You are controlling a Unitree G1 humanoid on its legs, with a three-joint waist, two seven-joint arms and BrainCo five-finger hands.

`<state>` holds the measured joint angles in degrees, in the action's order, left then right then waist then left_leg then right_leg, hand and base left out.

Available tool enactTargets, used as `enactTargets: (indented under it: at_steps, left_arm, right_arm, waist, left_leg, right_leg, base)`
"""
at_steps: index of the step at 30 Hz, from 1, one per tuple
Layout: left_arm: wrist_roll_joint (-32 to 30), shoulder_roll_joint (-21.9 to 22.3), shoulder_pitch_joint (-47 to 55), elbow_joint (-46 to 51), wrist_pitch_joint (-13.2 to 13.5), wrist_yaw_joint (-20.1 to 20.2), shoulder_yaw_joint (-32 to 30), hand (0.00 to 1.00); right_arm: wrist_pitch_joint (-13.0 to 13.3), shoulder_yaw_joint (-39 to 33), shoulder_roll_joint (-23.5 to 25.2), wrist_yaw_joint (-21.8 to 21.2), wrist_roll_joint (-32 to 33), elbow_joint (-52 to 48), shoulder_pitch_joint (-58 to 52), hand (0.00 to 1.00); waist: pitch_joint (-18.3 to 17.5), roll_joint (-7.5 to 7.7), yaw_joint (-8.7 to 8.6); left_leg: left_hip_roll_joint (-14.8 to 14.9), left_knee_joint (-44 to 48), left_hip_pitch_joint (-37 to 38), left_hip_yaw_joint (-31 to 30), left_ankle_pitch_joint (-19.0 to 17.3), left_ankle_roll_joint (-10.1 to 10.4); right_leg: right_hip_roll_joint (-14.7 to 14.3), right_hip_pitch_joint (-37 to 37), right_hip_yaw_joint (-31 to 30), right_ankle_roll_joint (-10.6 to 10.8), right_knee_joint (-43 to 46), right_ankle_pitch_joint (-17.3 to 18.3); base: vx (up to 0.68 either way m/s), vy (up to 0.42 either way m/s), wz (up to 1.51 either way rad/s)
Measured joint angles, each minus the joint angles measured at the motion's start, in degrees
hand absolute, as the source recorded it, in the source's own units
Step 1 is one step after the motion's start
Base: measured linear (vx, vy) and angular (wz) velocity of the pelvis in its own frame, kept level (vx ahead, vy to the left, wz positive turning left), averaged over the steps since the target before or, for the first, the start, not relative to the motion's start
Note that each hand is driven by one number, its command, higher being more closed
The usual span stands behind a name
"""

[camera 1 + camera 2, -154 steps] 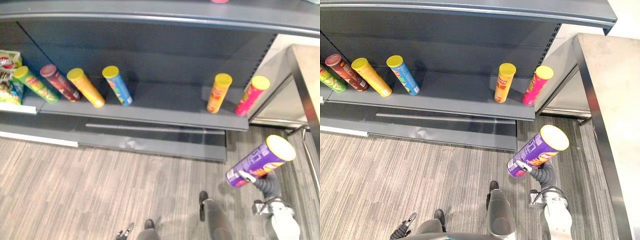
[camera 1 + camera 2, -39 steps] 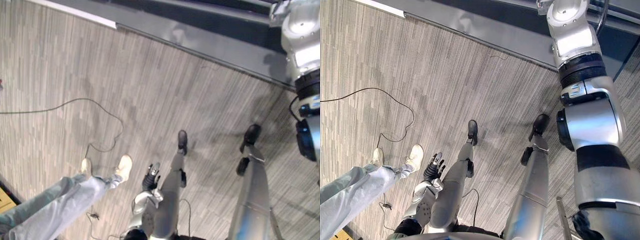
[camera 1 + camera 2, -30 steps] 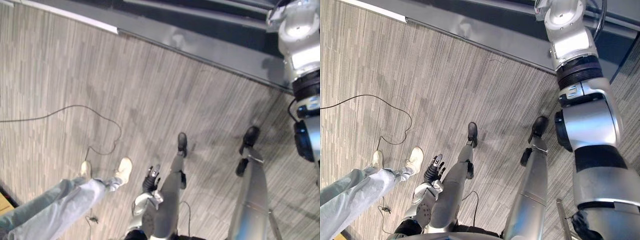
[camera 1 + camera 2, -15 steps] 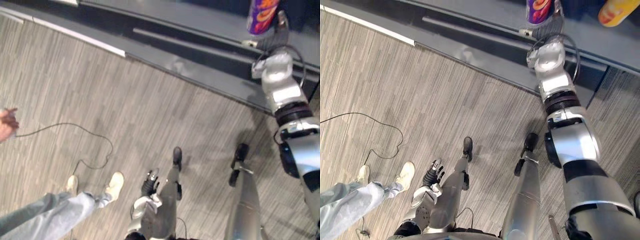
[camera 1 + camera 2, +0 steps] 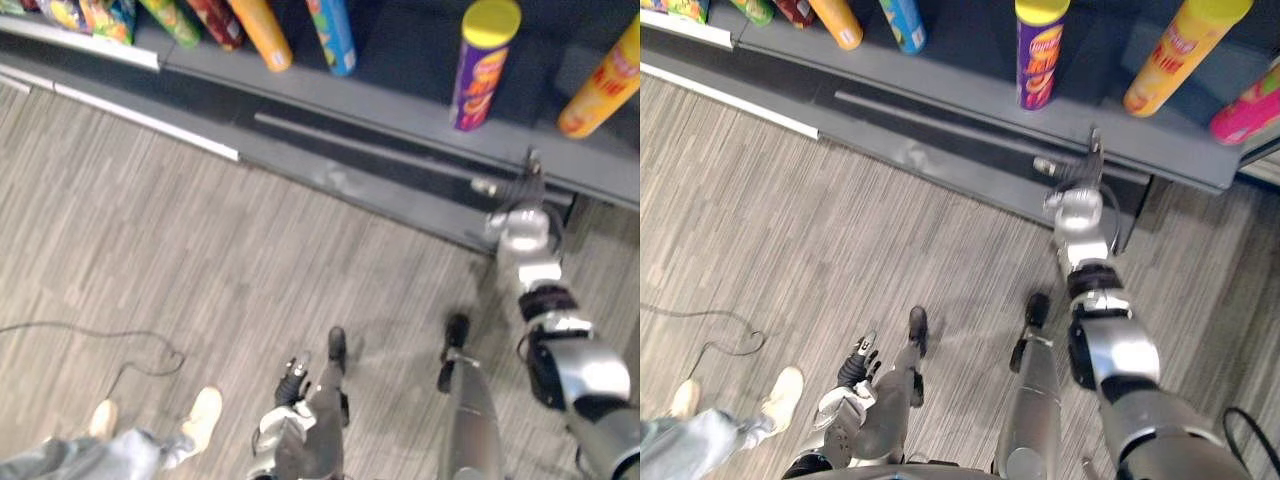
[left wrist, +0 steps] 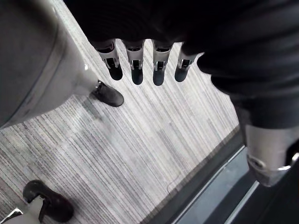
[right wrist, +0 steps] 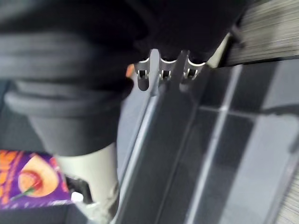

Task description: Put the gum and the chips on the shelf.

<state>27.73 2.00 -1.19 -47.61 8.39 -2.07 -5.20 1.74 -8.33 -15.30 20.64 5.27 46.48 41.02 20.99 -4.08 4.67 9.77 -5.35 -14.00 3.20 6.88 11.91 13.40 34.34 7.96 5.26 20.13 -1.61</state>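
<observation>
Hovering just below the front lip of the shelf (image 5: 960, 62), my right hand (image 5: 1080, 172) is spread loosely and holds nothing. Its fingers (image 7: 150, 70) run straight out toward the shelf's edge and the thumb sticks off to one side. The purple chips can (image 5: 1040, 55) stands upright on the shelf board above that hand, yellow lid on top and clear of my fingers. In my right wrist view a corner of it sits just past the thumb, not touching.

On the shelf the purple can has neighbours on both sides. A blue can (image 5: 332, 32) and an orange can (image 5: 262, 28) lean off to its left. A yellow-orange can (image 5: 1180, 52) stands near on its right, with a pink can (image 5: 1245, 115) beyond that at the shelf's end. Further left stand a red can (image 5: 215, 14) and a green can (image 5: 175, 14), then some bright snack bags (image 5: 90, 14) at the far corner (I can't make out more of them than their colours).

My left hand (image 5: 858, 365) hangs low at my side over the grey plank floor (image 5: 200, 220), with its fingers (image 6: 135, 70) straight, relaxed and empty. A person's pale shoes (image 5: 205, 415) and light jeans leg (image 5: 60, 462) show on the floor at my left.
</observation>
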Motion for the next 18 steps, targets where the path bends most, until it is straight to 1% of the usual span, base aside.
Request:
enactTargets:
  at_steps: [1,2,3,4,5,6,8,9,10,11,12,13,14,16,17,18]
  left_arm:
    - [-1.0,0.0,0.0,-0.3,-0.3,0.0,-0.9,0.00]
    - [-2.1,0.0,0.4,-0.7,-0.5,0.0,-3.4,0.00]
    - [-3.1,-0.2,1.0,-1.3,-0.8,-0.2,-5.0,0.00]
    - [-4.1,-0.3,1.1,-2.1,-1.1,-0.2,-6.0,0.00]
    - [-4.4,-0.5,1.6,-3.9,-1.5,-0.3,-8.1,0.00]
    - [-5.6,-0.4,2.1,-5.5,-1.7,-0.8,-10.3,0.00]
    - [-6.7,-0.5,2.9,-7.0,-1.9,-1.4,-12.2,0.00]
    - [-7.5,-0.8,3.5,-7.8,-2.4,-1.5,-13.3,0.00]
    - [-8.4,-0.8,3.5,-8.0,-2.6,-1.5,-13.6,0.00]
    - [-8.9,-0.7,3.6,-9.0,-2.9,-1.5,-14.2,0.00]
    - [-9.1,-0.8,3.9,-9.5,-3.0,-1.5,-14.8,0.00]
    - [-10.4,-1.0,4.5,-9.9,-3.5,-1.4,-15.2,0.00]
    - [-10.9,-1.2,4.7,-10.2,-3.6,-1.3,-15.3,0.00]
    - [-12.3,-1.5,5.1,-11.8,-3.8,-1.1,-15.6,0.00]
    - [-13.0,-1.5,5.3,-11.8,-4.0,-1.0,-15.7,0.00]
    - [-13.8,-1.5,6.0,-11.8,-4.0,-0.5,-16.8,0.00]
  right_arm:
    - [0.1,-1.7,2.1,0.1,1.4,-3.8,-5.4,0.00]
    - [0.0,-3.1,6.0,0.1,2.6,-11.8,-15.3,0.00]
    - [0.2,-3.0,8.2,0.0,2.5,-16.4,-20.6,0.00]
    - [0.3,-3.1,9.5,0.0,2.5,-19.8,-24.2,0.00]
    - [0.9,-3.1,11.5,0.0,2.5,-26.2,-30.8,0.00]
    - [2.5,-3.7,13.0,-0.6,1.6,-31.6,-37.0,0.00]
    - [4.2,-4.8,14.2,-2.2,0.0,-36.0,-43.2,0.00]
    - [5.5,-5.8,14.4,-3.4,-1.9,-37.0,-47.6,0.00]
    - [5.9,-6.4,14.4,-4.0,-3.0,-36.7,-49.0,0.00]
    - [6.5,-7.1,14.1,-5.0,-4.2,-34.6,-51.4,0.00]
    - [6.5,-7.2,13.9,-5.6,-5.5,-31.5,-52.4,0.00]
    - [6.4,-7.5,13.7,-6.7,-6.6,-26.1,-52.6,0.00]
    - [6.3,-7.9,13.7,-7.5,-6.8,-23.0,-52.6,0.00]
    - [5.9,-10.6,13.7,-10.2,-7.2,-8.2,-52.4,0.00]
    - [5.7,-12.4,13.8,-11.4,-6.9,-3.7,-52.2,0.00]
    - [3.8,-17.1,13.8,-13.8,-6.0,5.2,-51.6,0.00]
  waist:
    - [-0.3,0.53,-0.04]
    - [-0.9,1.61,-0.54]
    - [-1.6,2.23,-1.49]
    - [-2.3,2.41,-2.15]
    - [-4.2,2.81,-3.27]
    - [-6.0,3.31,-4.31]
    - [-8.1,3.89,-5.60]
    - [-9.8,4.49,-6.35]
    - [-10.2,4.58,-6.46]
    - [-11.6,4.60,-6.75]
    - [-12.5,4.67,-7.12]
    - [-13.6,4.70,-7.74]
    - [-14.1,4.70,-7.80]
    - [-15.6,4.33,-7.74]
    - [-15.9,4.22,-7.66]
    - [-16.1,4.03,-7.55]
  left_leg:
    - [0.2,0.0,1.0,0.1,-0.4,0.0]
    - [0.4,0.0,2.8,0.7,-1.2,0.0]
    - [0.5,0.0,3.7,1.0,-1.7,0.0]
    - [0.7,0.0,4.1,1.1,-2.0,0.1]
    - [1.2,0.0,4.7,1.5,-2.5,0.0]
    - [1.6,0.0,6.1,2.4,-3.3,0.1]
    - [1.9,0.9,7.5,2.7,-4.6,0.2]
    - [2.3,2.3,8.9,2.8,-6.1,0.3]
    - [2.6,2.9,9.3,2.8,-6.4,0.0]
    - [3.0,4.1,9.7,2.9,-7.5,-0.1]
    - [3.3,4.4,10.4,3.0,-8.0,-0.1]
    - [3.5,4.6,11.3,3.3,-8.6,0.0]
    - [3.6,4.6,11.8,3.7,-8.9,-0.1]
    - [3.4,4.9,13.3,4.3,-9.9,-0.4]
    - [3.4,5.0,13.4,4.4,-10.3,-0.3]
    - [3.3,5.5,14.5,4.6,-11.0,-0.3]
  right_leg:
    - [-0.2,-1.1,0.1,0.0,-0.1,0.3]
    - [-0.4,-2.6,0.0,0.2,-0.1,0.9]
    - [-0.7,-3.4,-0.2,0.3,-0.3,1.1]
    - [-1.0,-3.9,-0.1,0.3,-0.7,1.1]
    - [-1.6,-4.8,-0.1,0.3,-1.5,1.1]
    - [-2.4,-6.1,-0.3,0.3,-2.1,1.2]
    - [-3.0,-7.6,-0.5,0.4,-2.5,1.8]
    - [-3.6,-9.3,-0.7,0.3,-2.8,2.3]
    - [-3.9,-10.2,-0.7,0.4,-3.3,2.3]
    - [-4.3,-11.8,-0.7,0.4,-4.4,2.3]
    - [-4.7,-12.9,-0.7,0.6,-5.1,2.2]
    - [-5.1,-14.4,-0.8,0.9,-6.4,1.9]
    - [-5.2,-15.0,-1.0,1.1,-7.0,1.8]
    - [-5.6,-17.5,-1.8,1.6,-9.8,0.7]
    - [-5.7,-18.2,-1.9,1.8,-10.5,0.4]
    - [-5.8,-19.7,-2.0,1.9,-11.8,0.0]
  base:
    - [0.12,-0.011,-0.14]
    - [0.12,-0.008,-0.18]
    - [0.10,0.000,-0.19]
    - [0.13,0.009,-0.18]
    - [0.17,0.017,-0.26]
    - [0.18,0.022,-0.31]
    - [0.13,0.024,-0.26]
    - [0.14,0.027,-0.19]
    - [0.14,0.033,-0.15]
    - [0.08,0.030,-0.07]
    - [0.11,0.054,-0.07]
    - [0.08,0.053,-0.10]
    - [0.09,0.070,-0.18]
    - [0.06,0.071,-0.18]
    - [0.05,0.064,-0.07]
    - [0.03,0.034,-0.03]
